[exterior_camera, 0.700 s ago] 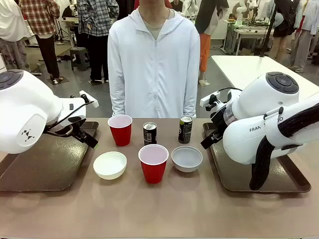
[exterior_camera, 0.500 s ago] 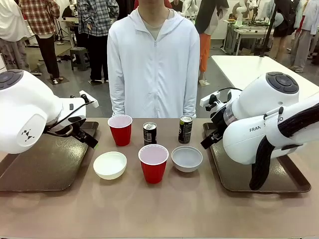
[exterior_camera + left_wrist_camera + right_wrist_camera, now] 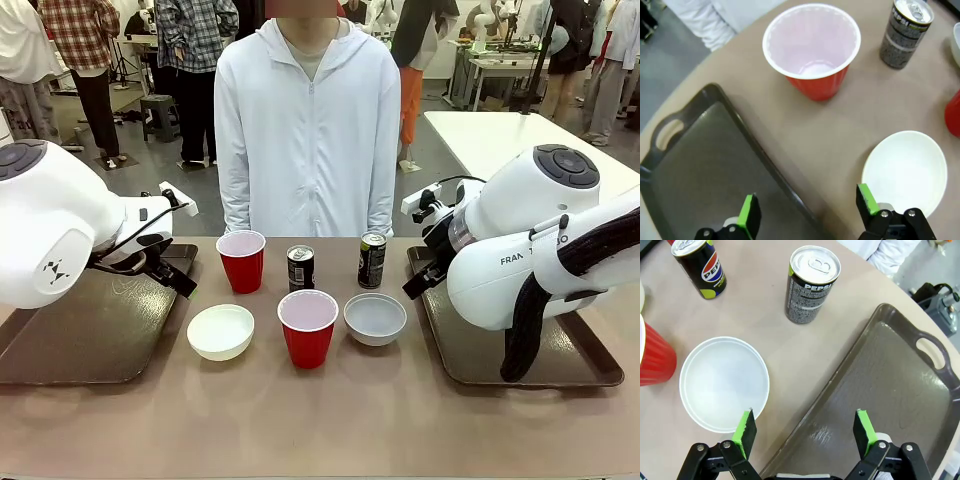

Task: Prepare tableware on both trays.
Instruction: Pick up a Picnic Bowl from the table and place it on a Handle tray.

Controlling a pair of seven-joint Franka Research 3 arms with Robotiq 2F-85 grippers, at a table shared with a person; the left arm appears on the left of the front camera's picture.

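Note:
Two dark brown trays lie flat, one at the left (image 3: 80, 330) and one at the right (image 3: 480, 350). Between them stand two red cups (image 3: 241, 260) (image 3: 307, 327), a cream-white bowl (image 3: 221, 331), a pale grey-white bowl (image 3: 375, 318) and two dark cans (image 3: 300, 268) (image 3: 372, 260). My left gripper (image 3: 808, 210) is open above the left tray's rim (image 3: 765, 165), beside the cream bowl (image 3: 905, 172) and short of a red cup (image 3: 811, 47). My right gripper (image 3: 805, 432) is open over the right tray's edge (image 3: 840, 370), next to the grey bowl (image 3: 724, 384). Neither holds anything.
A person in a white hoodie (image 3: 308, 130) stands at the table's far side, hands out of sight. Both bulky white arms hang over the trays' inner ends. Bare tabletop (image 3: 320, 420) stretches along the near edge.

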